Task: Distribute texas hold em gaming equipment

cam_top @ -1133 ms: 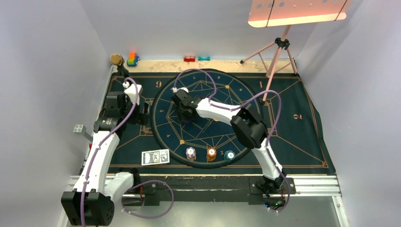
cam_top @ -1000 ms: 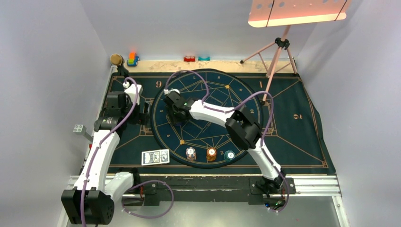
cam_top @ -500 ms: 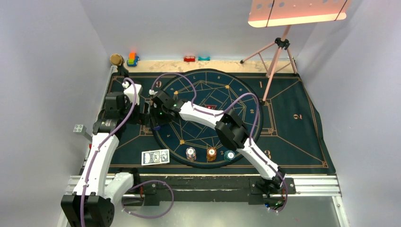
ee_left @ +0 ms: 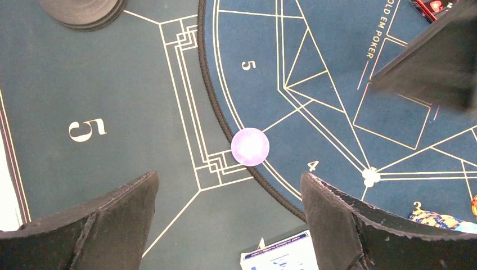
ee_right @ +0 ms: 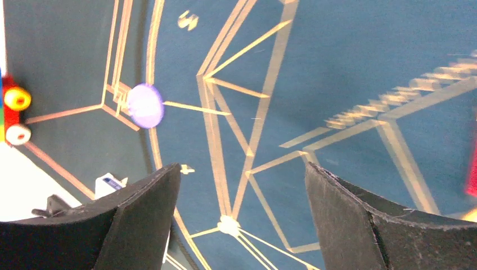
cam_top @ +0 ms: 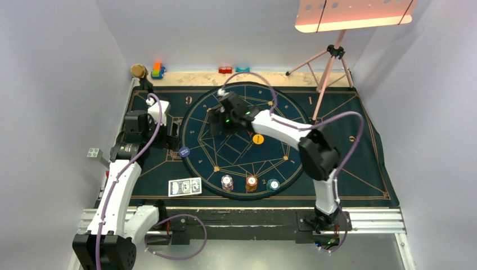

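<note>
A dark-blue disc (cam_top: 184,151) lies flat on the left rim of the round mat (cam_top: 281,112); it looks pale purple in the left wrist view (ee_left: 250,147) and the right wrist view (ee_right: 145,105). My right gripper (cam_top: 216,127) hangs open over the mat's centre-left, apart from the disc, with nothing between its fingers (ee_right: 243,169). My left gripper (cam_top: 171,135) stands open just above the disc, empty (ee_left: 228,180). A yellow disc (cam_top: 258,139) lies near the mat's centre. The banknotes sit at the front left. Three chip stacks (cam_top: 251,183) line the mat's front rim.
A microphone (cam_top: 138,71) and toy blocks (cam_top: 158,70) stand at the back left, more blocks (cam_top: 225,70) at the back centre. A pink stand (cam_top: 326,67) rises at the back right. The right arm (ee_left: 439,62) reaches into the left wrist view's upper right.
The right gripper swung left to the mat's rim, opened and left the dark-blue disc there, then drew back toward the centre. The yellow disc now shows. The left arm stayed put.
</note>
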`<state>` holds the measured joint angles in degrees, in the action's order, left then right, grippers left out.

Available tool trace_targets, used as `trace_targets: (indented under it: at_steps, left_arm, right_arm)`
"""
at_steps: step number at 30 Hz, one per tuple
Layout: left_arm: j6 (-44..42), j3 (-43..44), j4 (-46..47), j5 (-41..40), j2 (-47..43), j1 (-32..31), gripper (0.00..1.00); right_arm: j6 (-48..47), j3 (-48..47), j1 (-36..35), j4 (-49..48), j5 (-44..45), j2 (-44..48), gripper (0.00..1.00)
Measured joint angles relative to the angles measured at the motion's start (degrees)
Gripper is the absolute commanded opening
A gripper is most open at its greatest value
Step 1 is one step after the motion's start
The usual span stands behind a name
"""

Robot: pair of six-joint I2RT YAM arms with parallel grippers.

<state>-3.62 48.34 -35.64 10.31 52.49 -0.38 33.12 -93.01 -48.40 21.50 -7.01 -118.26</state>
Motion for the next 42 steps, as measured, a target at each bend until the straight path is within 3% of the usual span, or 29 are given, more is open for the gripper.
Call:
trace_targets:
  at_steps: [5,9,15,26,33,42]
  left_arm:
    - [0.0,-0.1,0.0,0.5,0.0,0.1,1.0]
    - [0.0,-0.2,0.0,1.0,0.0,1.1,1.0]
    - [0.0,-0.2,0.0,1.1,0.0,1.2,1.0]
    - [0.0,-0.3,0.0,1.3,0.0,1.2,1.0]
    - [0.0,-0.3,0.0,1.3,0.0,1.2,1.0]
    - [0.0,-0.3,0.0,1.3,0.0,1.2,1.0]
  right_arm:
    - [-0.9,6.7,6.9,3.3,12.3,11.7,0.84]
    - [-1.3,11.6,10.0,5.6,19.8,14.4,0.85]
    - [-3.4,12.0,11.7,9.0,23.1,7.6,0.89]
    - [-9.1,1.7,11.6,11.7,26.6,-1.9,0.9]
    - [-10.0,-0.1,12.7,11.2,26.8,-4.3,0.78]
    - [-7.8,3.4,15.9,9.0,27.2,-2.4,0.45]
